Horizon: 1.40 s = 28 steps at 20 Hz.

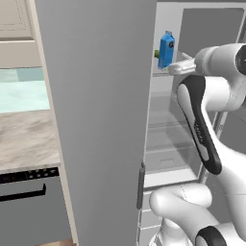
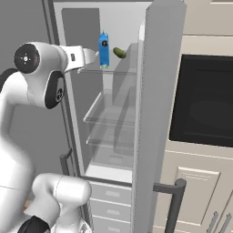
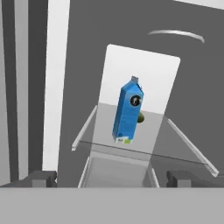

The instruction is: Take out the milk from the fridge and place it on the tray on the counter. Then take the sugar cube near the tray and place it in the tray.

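The fridge stands with its grey door (image 1: 96, 120) swung open, and the pale glass shelves (image 2: 109, 113) inside are exposed. The milk (image 1: 166, 50) (image 2: 103, 50) (image 3: 127, 111), a small blue gable-top carton, stands upright on the top glass shelf. My gripper (image 1: 174, 67) (image 2: 94, 57) (image 3: 113, 179) hovers at shelf height just in front of the carton, a short gap away. It is open, its two finger tips (image 3: 41, 177) spread wide with nothing between them. The tray and the sugar cube are out of view.
A small green item (image 2: 119, 53) lies on the same shelf behind the milk. The lower shelves hold nothing. Left of the door are a marbled worktop (image 1: 26, 139) and a dark dishwasher (image 1: 29, 202). A dark oven front (image 2: 200, 104) is to the right.
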{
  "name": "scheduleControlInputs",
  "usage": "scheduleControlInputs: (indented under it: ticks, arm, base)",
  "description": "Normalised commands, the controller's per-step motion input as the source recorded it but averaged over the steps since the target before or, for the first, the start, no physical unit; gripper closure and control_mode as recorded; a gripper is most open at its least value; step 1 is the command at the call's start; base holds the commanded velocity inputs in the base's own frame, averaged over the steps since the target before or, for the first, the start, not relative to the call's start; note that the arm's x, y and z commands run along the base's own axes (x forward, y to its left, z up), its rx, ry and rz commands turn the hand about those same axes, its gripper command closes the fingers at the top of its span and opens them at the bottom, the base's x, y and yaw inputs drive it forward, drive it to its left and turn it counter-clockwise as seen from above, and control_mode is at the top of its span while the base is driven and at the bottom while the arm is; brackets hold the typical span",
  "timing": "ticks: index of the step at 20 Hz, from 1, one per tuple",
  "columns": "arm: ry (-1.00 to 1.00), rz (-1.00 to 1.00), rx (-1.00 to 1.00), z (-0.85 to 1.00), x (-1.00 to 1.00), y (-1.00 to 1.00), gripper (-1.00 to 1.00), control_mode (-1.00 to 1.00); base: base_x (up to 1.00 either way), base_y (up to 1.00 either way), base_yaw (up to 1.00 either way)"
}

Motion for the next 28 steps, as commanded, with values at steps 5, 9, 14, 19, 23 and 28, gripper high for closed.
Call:
scheduleControlInputs:
  ticks: [5,9,14,19,23,28]
  arm:
    - [0.00,0.00,0.00,0.23,0.14,-0.18,-1.00,-1.00]
    - [0.00,0.00,0.00,0.16,0.17,-0.10,-1.00,-1.00]
    - [0.00,0.00,0.00,0.00,0.29,-0.14,-1.00,-1.00]
    - [0.00,0.01,0.01,0.00,0.36,-0.07,-1.00,-1.00]
    - [0.00,0.03,0.05,-0.04,0.51,0.00,-1.00,-1.00]
    - [0.00,0.01,0.11,-0.12,0.42,0.00,-1.00,-1.00]
  base:
    - [0.00,0.00,0.00]
    - [0.00,0.00,0.00]
    - [0.00,0.00,0.00]
    - [0.00,0.00,0.00]
    - [0.00,0.00,0.00]
    - [0.00,0.00,0.00]
